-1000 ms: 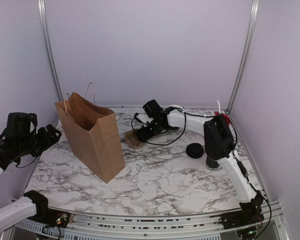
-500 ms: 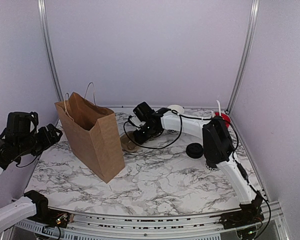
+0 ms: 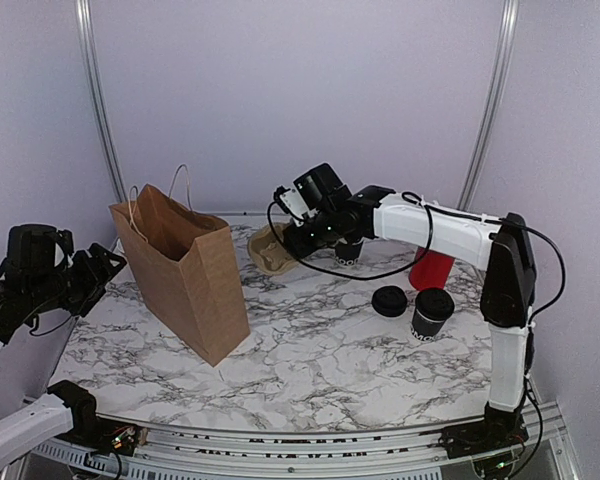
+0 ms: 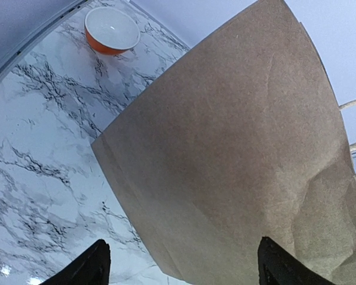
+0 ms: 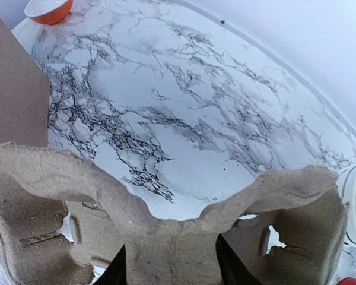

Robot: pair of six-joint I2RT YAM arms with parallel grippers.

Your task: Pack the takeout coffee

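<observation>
right hand (image 3: 288, 238) is pinching the pulp cup carrier (image 3: 272, 250) by its middle rib, held up off the worktop (image 3: 310, 370) at about 12 o'clock. wrist view shows the rib clamped between the two fingers and both wells hanging free. left hand (image 3: 100, 270) is spread wide and holds nothing, parked at 9 o'clock just beside the paper bag (image 3: 185, 275), facing its side wall.

takeout coffee (image 3: 432, 312) stands upright and lidded at 3 o'clock, untouched. lid pile (image 3: 388, 300) is just beside it on its 9 o'clock side, red holder (image 3: 430, 268) at its 12 o'clock.

step looks like moving the carrier, likely toward the bag at its 9 o'clock; not certain. to do it well: grip sits on soft pulp, so move slowly and avoid twisting or the rib may tear. carrier looks tilted in the top view; level it before lowering. come in above the bag's open mouth, clear of the string handles. left hand could brace the bag wall so it doesn't tip.
</observation>
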